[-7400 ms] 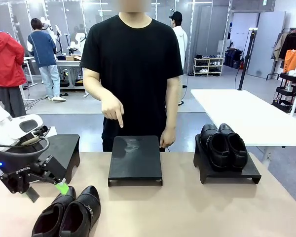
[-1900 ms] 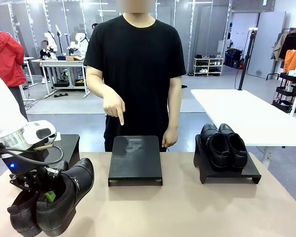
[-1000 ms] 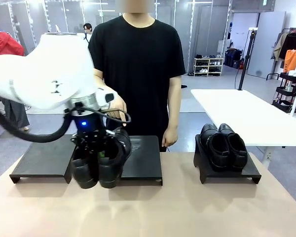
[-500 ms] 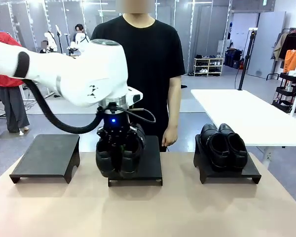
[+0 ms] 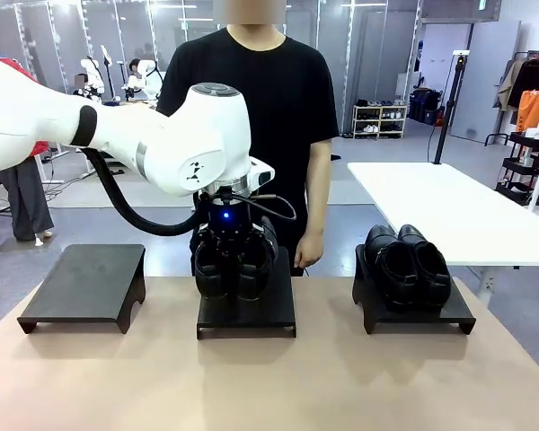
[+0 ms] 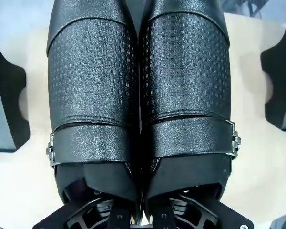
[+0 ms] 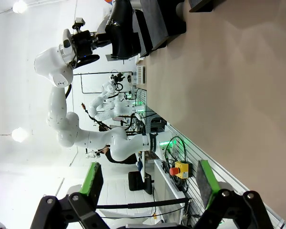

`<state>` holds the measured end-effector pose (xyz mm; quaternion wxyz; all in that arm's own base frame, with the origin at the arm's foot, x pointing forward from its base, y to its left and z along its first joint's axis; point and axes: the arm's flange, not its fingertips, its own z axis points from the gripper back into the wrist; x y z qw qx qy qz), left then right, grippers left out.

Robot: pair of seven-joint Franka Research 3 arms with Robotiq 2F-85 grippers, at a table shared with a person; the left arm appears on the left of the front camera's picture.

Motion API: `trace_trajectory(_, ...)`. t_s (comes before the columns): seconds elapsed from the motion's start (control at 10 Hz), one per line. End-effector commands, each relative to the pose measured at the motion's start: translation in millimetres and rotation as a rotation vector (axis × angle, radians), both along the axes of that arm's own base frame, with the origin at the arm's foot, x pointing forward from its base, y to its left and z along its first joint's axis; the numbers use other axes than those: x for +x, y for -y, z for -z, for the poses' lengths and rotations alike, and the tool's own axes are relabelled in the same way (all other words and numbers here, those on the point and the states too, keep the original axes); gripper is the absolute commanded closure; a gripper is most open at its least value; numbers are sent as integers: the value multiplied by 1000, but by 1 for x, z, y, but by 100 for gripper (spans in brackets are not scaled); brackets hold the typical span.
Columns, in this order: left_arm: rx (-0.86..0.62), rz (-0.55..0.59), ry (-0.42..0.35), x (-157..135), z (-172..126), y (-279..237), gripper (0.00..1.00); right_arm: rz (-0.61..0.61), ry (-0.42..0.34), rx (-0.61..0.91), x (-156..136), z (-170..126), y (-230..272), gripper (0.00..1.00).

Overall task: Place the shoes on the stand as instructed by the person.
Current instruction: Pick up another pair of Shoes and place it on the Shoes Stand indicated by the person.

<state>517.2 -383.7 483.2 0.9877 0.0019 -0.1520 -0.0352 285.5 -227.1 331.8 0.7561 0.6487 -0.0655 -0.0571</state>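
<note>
Left hand gripping buckle-strap shoes soles-down over middle stand, plain pair sitting on right stand, right hand gaping empty, no legible markings.

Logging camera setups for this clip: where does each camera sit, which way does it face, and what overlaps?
Front: between the arms, facing the person across the table; left arm in frame.
Left wrist: looks along the left gripper at the buckled shoes.
Right wrist: rolled sideways, right gripper open.
Shared: the buckled shoes over the middle stand.
</note>
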Motion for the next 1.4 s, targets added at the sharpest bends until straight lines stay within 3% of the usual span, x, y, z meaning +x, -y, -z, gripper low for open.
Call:
trace_trajectory(0.0,-2,-33,79,14,4,16,90,-4,0,-17,-4,0,-3,0)
trace_trajectory(0.4,14,-82,111,39,28,19,90,-4,0,-17,-4,0,-3,0)
trace_trajectory(1.2,25,-75,53,54,65,22,90,-4,0,-17,-4,0,-3,0)
trace_trajectory(1.3,28,-73,48,54,67,21,61,-4,0,-17,-4,0,-3,0)
